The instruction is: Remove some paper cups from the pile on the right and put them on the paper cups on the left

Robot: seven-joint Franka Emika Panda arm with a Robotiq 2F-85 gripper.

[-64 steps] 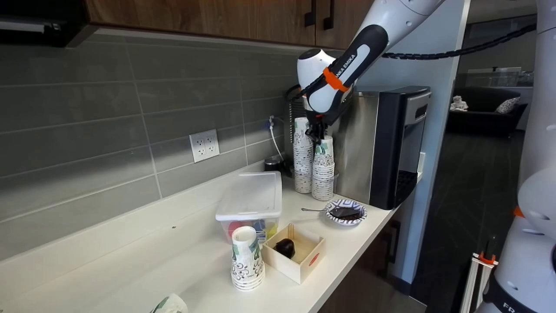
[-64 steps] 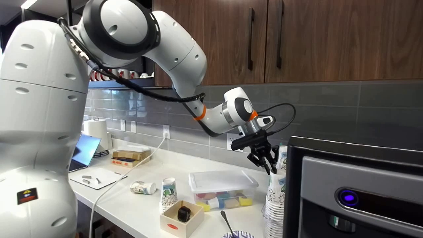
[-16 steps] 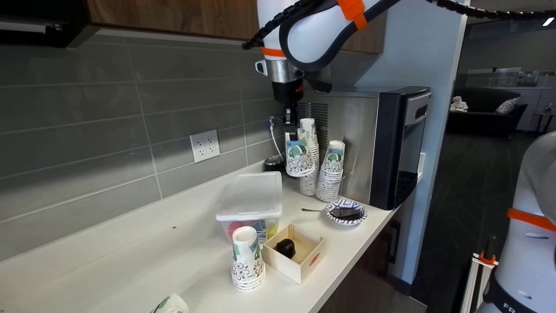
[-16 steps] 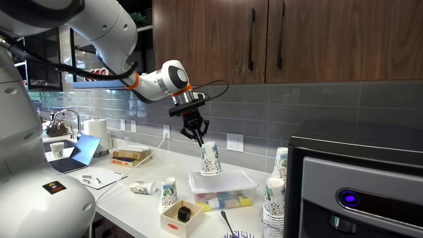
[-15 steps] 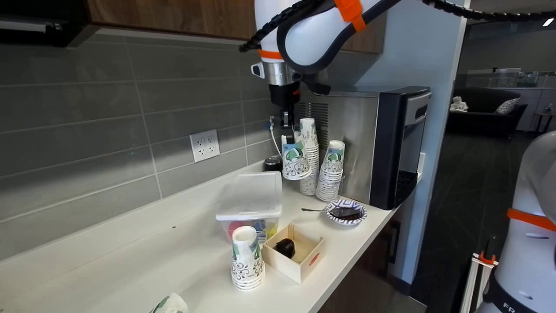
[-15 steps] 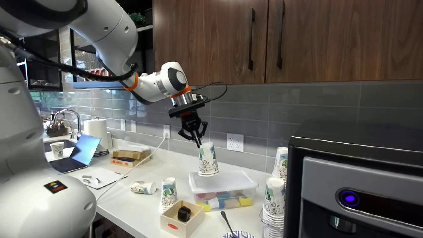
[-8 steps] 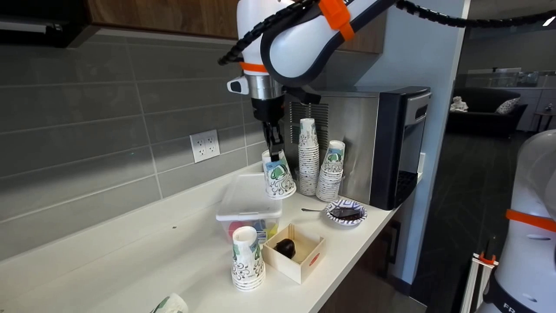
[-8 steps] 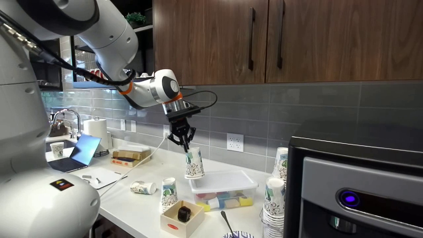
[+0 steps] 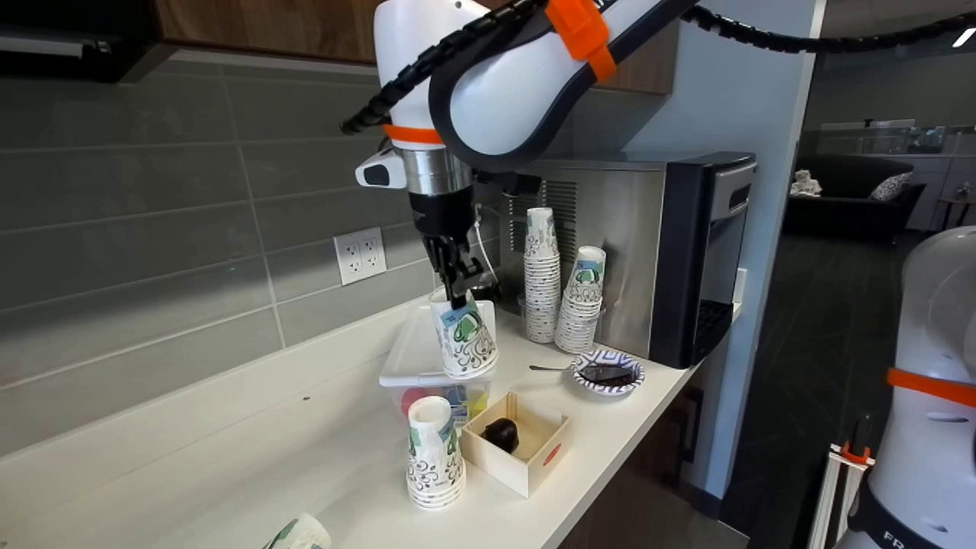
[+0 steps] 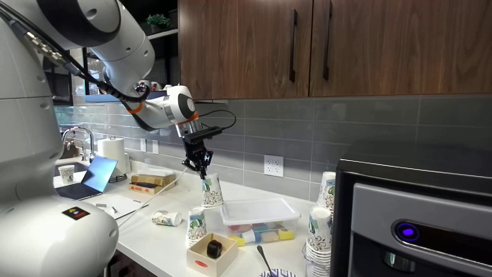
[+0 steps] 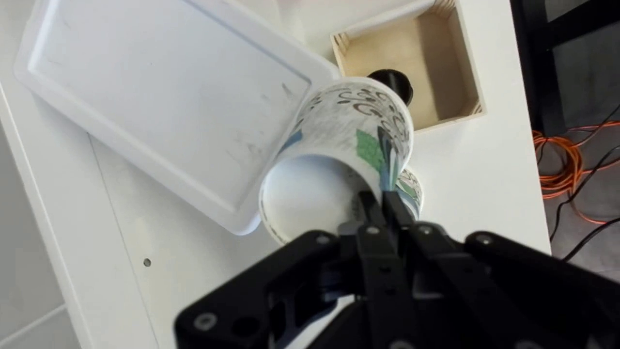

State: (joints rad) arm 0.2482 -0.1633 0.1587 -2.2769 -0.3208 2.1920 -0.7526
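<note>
My gripper [image 9: 455,299] is shut on the wall of upside-down white paper cups [image 9: 467,345] with green and brown print. It holds them tilted in the air, above and behind the upside-down left cup stack [image 9: 435,461]. The held cups also show in an exterior view [image 10: 212,192]. In the wrist view one finger of the gripper [image 11: 378,195] is inside the upper opening of the held cups [image 11: 346,121], which largely hide the left stack [image 11: 414,186]. On the right stand a tall pile [image 9: 542,293] and a shorter, leaning pile [image 9: 581,305].
An open wooden box [image 9: 526,450] with a dark object stands beside the left stack. A lidded plastic container [image 9: 435,343] is behind it. A patterned bowl [image 9: 606,374] and a dispenser machine [image 9: 633,259] stand right. A loose cup [image 10: 166,218] lies on its side.
My gripper, at the near right pile at first, has taken cups and carried them left toward the left stack. The right piles have shifted, and the near one now leans.
</note>
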